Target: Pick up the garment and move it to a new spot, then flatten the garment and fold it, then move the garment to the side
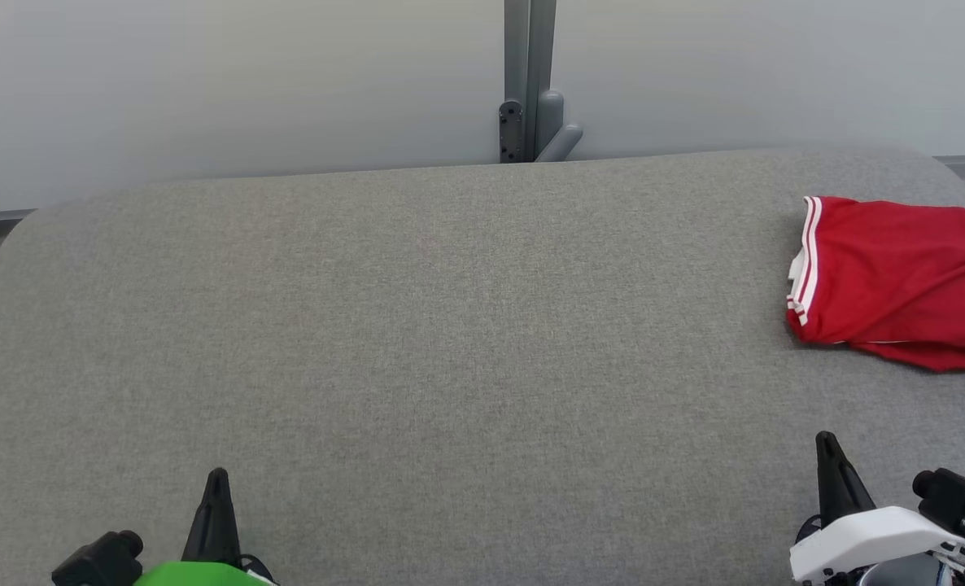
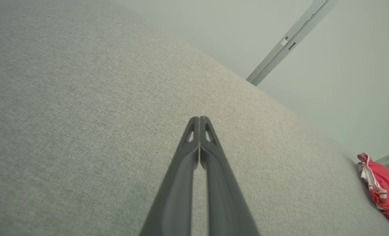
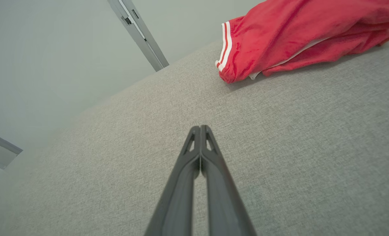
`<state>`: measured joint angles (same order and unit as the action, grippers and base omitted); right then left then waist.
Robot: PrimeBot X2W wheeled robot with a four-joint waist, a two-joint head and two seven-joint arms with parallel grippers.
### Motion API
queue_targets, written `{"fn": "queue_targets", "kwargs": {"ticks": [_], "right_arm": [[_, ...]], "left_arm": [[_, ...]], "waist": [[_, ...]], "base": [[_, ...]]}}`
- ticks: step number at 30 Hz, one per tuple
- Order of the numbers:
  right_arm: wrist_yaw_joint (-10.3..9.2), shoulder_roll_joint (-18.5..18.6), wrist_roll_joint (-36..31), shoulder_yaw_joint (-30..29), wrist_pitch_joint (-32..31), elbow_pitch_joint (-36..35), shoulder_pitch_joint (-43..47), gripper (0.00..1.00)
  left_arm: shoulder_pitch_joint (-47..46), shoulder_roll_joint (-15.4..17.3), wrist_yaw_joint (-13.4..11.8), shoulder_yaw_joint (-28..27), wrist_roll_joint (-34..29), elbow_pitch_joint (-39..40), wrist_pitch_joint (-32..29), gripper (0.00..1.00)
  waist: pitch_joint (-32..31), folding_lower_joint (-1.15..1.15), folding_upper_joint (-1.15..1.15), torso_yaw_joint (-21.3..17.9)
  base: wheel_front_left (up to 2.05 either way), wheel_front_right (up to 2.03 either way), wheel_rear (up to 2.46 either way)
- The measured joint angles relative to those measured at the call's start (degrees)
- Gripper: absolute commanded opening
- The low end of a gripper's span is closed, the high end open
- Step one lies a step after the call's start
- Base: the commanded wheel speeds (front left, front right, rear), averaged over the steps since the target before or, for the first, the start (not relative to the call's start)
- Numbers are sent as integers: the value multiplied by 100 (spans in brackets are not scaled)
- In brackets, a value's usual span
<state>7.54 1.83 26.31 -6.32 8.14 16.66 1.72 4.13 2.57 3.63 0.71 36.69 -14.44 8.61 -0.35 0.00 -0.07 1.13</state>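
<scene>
Garment [image 1: 897,281]: red fabric, slightly glossy. It lies bunched and folded over itself, not flat. The hem end facing 9 o'clock carries two narrow white stripes running parallel to the edge, and a thin white edge peeks out along its underside. Soft folds cross the upper layer.

Position: on the grey fabric-covered surface [image 1: 450,325], at 3 o'clock in the head view and close to the surface's far right corner. Part of the garment runs past the frame edge, so its full outline can't be made out.

Left gripper [image 1: 216,480]: at 7 o'clock in the head view. The fingers are pressed together tip to tip with nothing between them, above bare grey cloth and well apart from the garment.

Right gripper [image 1: 826,439]: at 5 o'clock. The fingers are likewise closed on nothing. In its wrist view the garment sits at 1 o'clock beyond the fingertips, near but not touching.

Background: a pale wall, with a grey upright post [image 1: 529,81] at 12 o'clock behind the surface.
</scene>
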Motion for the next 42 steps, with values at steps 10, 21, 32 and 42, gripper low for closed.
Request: {"fn": "queue_targets", "kwargs": {"ticks": [10, 21, 32, 42], "right_arm": [[0, 15, 964, -10, -205, -34, -105, 0], [0, 26, 1909, -26, -436, -74, -214, 0], [0, 34, 2744, -42, -638, -110, -321, 0], [-1, 47, 3440, -57, -806, -135, -389, 0]], "left_arm": [[-142, 0, 67, -83, 789, 4, -208, 0], [-281, 0, 118, -175, 1619, 9, -408, 0], [-416, 1, 151, -253, 2336, 12, -603, 0], [-523, 2, 194, -319, 2887, 13, -753, 0]], "waist": [[5, 0, 0, -11], [11, 0, 0, -23], [17, 0, 0, -36], [22, 0, 0, -47]], "base": [[0, 0, 0], [0, 0, 0], [0, 0, 0], [0, 0, 0]]}}
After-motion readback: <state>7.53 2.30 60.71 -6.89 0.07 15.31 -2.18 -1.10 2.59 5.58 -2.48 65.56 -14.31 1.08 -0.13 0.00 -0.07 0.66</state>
